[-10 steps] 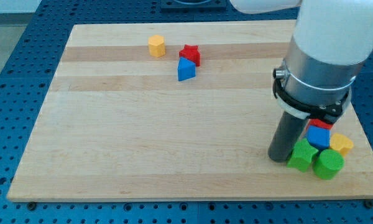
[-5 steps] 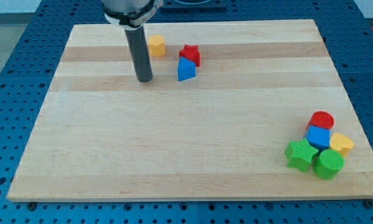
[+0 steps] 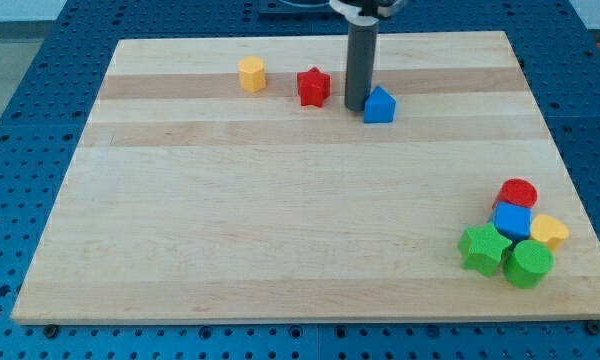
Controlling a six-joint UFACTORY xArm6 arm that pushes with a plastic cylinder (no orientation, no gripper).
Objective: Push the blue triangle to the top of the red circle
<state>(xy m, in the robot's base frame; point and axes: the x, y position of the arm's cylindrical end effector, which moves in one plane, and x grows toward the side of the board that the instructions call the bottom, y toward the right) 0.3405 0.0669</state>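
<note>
Blue triangle point(image 3: 379, 105) near the view's top, right of yellow block point(image 3: 251, 73) and red star point(image 3: 313, 87). Tip point(image 3: 356, 106) touching its left side, placed to shove rightward. Rod end effector fitted, nothing held. Well apart, lower right: red circle point(image 3: 518, 192) topping the cluster.

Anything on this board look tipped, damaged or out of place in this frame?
Nothing stands out. My tip sits just left of the blue triangle block. The red star block and yellow block stand apart near the view's top; the red circle block sits in a tight cluster at lower right. No block looks tipped or damaged.
</note>
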